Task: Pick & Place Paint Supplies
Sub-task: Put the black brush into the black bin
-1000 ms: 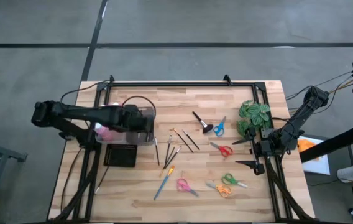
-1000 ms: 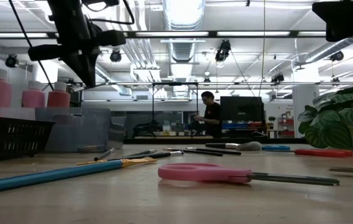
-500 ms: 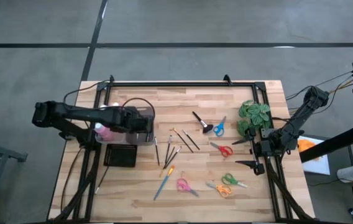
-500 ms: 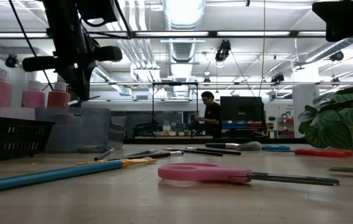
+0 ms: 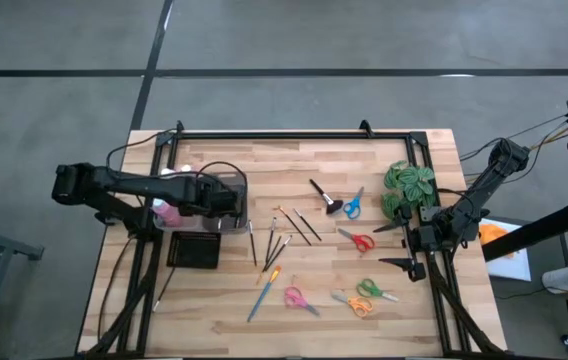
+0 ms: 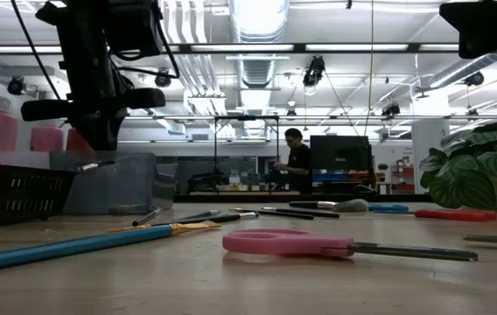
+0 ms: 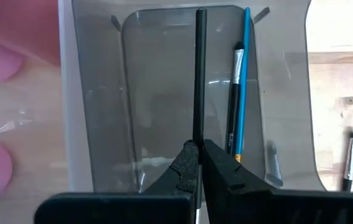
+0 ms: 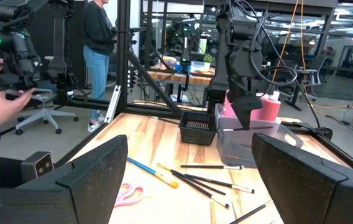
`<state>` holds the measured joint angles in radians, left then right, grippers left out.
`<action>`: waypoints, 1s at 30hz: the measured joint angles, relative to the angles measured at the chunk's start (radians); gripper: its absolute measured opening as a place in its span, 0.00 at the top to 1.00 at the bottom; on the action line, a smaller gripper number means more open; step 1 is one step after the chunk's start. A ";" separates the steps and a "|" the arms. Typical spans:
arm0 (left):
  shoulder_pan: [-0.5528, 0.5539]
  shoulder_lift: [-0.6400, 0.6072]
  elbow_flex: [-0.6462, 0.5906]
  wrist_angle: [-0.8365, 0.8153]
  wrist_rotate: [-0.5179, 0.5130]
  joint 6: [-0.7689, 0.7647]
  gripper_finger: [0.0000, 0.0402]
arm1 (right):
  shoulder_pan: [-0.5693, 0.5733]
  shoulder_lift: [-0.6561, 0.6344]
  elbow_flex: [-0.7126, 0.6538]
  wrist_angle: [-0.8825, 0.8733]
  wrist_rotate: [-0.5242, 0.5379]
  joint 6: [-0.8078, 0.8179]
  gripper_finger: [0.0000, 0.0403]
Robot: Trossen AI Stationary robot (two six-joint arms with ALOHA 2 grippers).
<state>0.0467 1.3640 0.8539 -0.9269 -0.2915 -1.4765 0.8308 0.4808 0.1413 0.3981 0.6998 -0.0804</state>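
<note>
The left gripper [image 7: 196, 158] hangs over a clear plastic bin [image 7: 102, 93] near the left side of the bench [image 5: 364, 320]. Its jaws are pinched shut partway along a thin black paintbrush [image 7: 199, 74], which points out over the bin's floor. A blue-handled paintbrush [image 7: 241, 81] already lies inside the bin, just beside the held one. Pink bottles [image 5: 167, 212] with white caps stand beside the bin, and a black mesh basket [image 5: 194, 250] sits just in front of it.

More paintbrushes [image 5: 282, 240] lie scattered on the middle of the bench, with a long blue one [image 5: 261, 294] nearer the front edge and a stubby black brush [image 5: 325, 198] farther back. Scissors lie among them: a blue pair [image 5: 352, 205], a red pair [image 5: 359, 241], a pink pair [image 5: 298, 299], and green and orange pairs [image 5: 364, 296].

The right gripper [image 5: 392, 246] waits near the right edge of the bench, beside a green leafy plant [image 5: 408, 187], its jaws spread wide and holding nothing.

A person [image 6: 297, 163] stands in the room beyond.
</note>
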 joint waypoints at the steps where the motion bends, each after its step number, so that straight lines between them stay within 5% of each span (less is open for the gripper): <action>1: 0.000 0.000 0.000 0.001 0.001 0.000 0.98 | 0.000 0.000 0.000 0.000 0.000 -0.001 0.15; 14: 0.001 0.000 -0.002 0.018 0.001 0.003 0.78 | 0.000 0.000 0.000 0.000 0.000 -0.001 0.15; 30: 0.000 -0.001 0.029 0.001 0.035 0.011 0.76 | 0.000 0.000 0.000 0.000 0.000 -0.001 0.15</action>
<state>0.0463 1.3628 0.8828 -0.9264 -0.2565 -1.4651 0.8307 0.4812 0.1413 0.3981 0.6998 -0.0814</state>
